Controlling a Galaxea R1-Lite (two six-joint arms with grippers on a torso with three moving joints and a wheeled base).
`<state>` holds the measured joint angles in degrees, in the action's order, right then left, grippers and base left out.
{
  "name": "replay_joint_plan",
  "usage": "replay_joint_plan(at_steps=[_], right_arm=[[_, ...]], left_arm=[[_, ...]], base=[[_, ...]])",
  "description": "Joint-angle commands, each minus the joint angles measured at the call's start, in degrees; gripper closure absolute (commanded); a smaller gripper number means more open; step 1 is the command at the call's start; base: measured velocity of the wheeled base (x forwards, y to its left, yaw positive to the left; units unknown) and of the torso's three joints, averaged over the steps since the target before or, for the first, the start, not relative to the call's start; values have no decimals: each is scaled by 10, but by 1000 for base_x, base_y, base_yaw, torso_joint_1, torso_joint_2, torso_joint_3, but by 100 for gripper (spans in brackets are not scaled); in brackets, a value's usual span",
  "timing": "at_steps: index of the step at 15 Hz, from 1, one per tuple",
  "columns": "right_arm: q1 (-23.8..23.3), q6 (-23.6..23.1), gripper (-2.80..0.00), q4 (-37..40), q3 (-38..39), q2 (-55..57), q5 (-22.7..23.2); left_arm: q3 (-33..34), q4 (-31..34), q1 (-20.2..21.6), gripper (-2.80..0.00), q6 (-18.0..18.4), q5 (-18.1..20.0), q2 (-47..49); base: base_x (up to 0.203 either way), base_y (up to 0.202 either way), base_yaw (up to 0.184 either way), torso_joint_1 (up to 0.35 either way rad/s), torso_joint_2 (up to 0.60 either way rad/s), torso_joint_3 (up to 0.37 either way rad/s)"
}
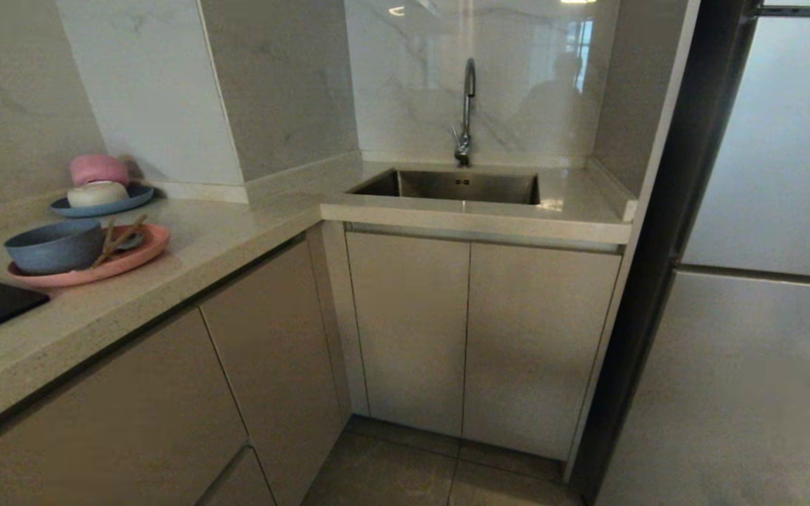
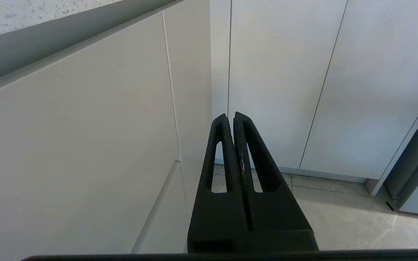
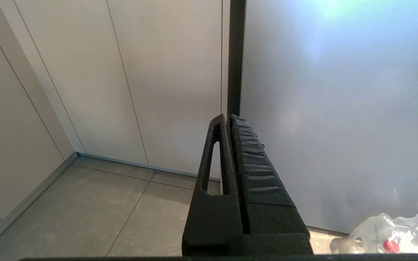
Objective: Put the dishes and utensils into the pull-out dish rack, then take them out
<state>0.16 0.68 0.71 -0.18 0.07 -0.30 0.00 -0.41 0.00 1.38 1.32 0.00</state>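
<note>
Both arms hang low before the cabinet fronts, the left gripper point(image 2: 230, 117) and the right gripper point(image 3: 229, 117) each clenched on nothing. The dishes sit well above and to the robot's left on the counter point(image 1: 236, 239), so the left arm is likely nearer. There the blue-grey bowl point(image 1: 53, 246) rests on the pink plate point(image 1: 131, 256), with the chopsticks point(image 1: 118, 240) leaning on the plate beside the bowl, their long axis slanting up toward the wall. No pulled-out rack shows.

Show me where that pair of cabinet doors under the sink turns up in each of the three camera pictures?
Head view: the sink doors sit centre, below the sink.
Left wrist view: upper right, behind the shut left gripper.
Right wrist view: upper left, beside the shut right gripper.
Shared landmark: the dark vertical strip at the doors' right edge, before the fridge.
</note>
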Motion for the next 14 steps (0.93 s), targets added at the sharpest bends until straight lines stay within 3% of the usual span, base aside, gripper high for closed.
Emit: replay_joint_plan(at_steps=[1,14], right_arm=[[0,0,0,0,0,0,0],[0,6,0,0,0,0,0]], left_arm=[[4,0,0,0,0,0,1],[4,0,0,0,0,0,1]], base=[[0,0,0,0,0,0],[0,0,0,0,0,0]])
